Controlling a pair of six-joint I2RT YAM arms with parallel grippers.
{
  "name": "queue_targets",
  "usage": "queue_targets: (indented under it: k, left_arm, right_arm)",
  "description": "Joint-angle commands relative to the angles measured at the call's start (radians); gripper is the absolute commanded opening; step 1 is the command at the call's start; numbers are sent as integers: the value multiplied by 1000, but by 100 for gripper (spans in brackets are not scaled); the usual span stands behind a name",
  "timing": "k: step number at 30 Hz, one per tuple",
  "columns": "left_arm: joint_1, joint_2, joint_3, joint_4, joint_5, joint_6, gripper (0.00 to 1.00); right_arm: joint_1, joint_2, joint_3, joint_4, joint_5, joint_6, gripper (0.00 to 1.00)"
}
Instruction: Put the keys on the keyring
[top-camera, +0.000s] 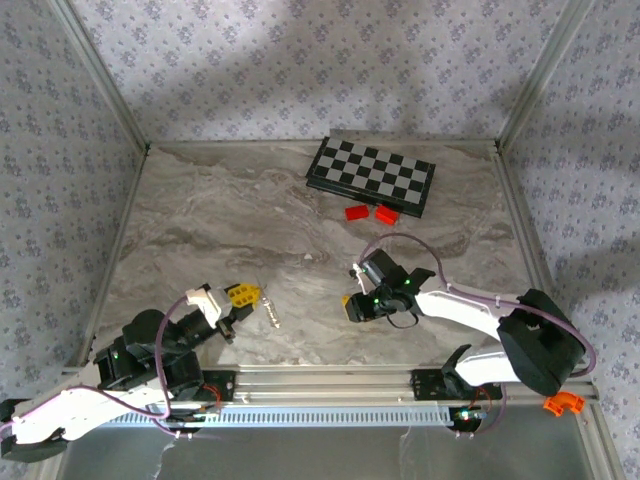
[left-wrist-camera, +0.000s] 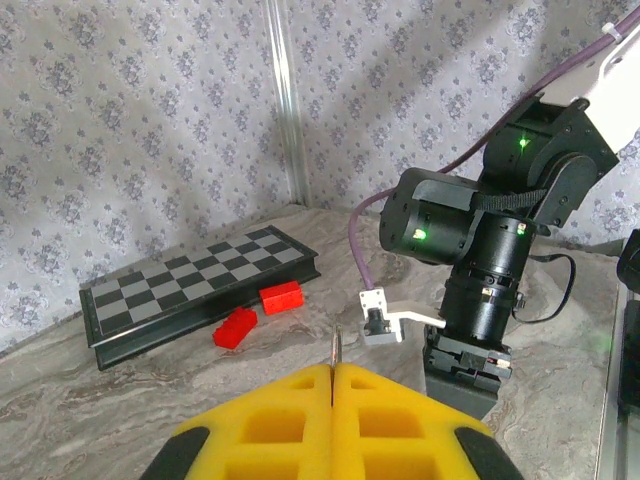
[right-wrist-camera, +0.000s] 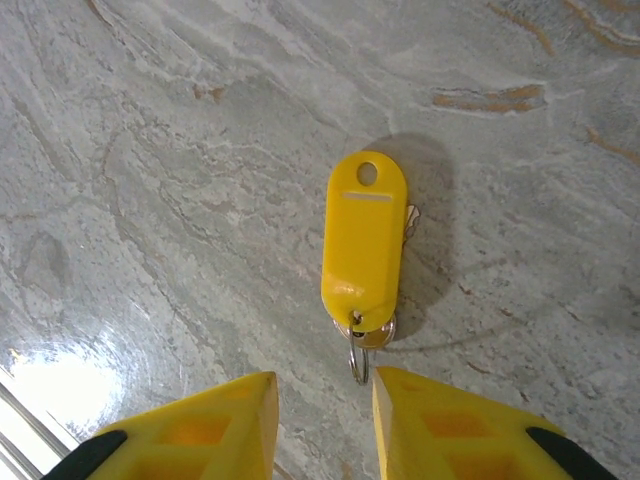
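A yellow key tag (right-wrist-camera: 364, 235) lies flat on the marble table with a small metal keyring (right-wrist-camera: 357, 360) through its near end. A key (right-wrist-camera: 409, 218) peeks out from under the tag. My right gripper (right-wrist-camera: 325, 385) points down over it, open, with the ring standing between the fingertips close to the right one. From above, the right gripper (top-camera: 355, 303) is at the table's middle front with the tag (top-camera: 346, 298) at its tip. My left gripper (top-camera: 250, 297) is shut on a silver keyring (top-camera: 271, 316), whose thin edge (left-wrist-camera: 337, 345) sticks up between the yellow fingers (left-wrist-camera: 290, 400).
A folded chessboard (top-camera: 371, 175) lies at the back of the table, with two red bricks (top-camera: 357, 212) (top-camera: 386, 212) just in front of it. The right arm's wrist (left-wrist-camera: 480, 250) stands close ahead of the left gripper. Patterned walls enclose the table.
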Motion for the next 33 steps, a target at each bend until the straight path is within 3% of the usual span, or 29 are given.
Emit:
queue_targets:
  k: [1, 18, 33]
  left_arm:
    - [-7, -14, 9, 38, 15, -7, 0]
    - [-7, -17, 12, 38, 14, -5, 0]
    - [-7, -19, 16, 38, 16, -5, 0]
  right_arm:
    - [0, 17, -2, -6, 13, -20, 31]
    - [15, 61, 27, 0, 31, -43, 21]
    - [19, 77, 43, 0, 43, -55, 19]
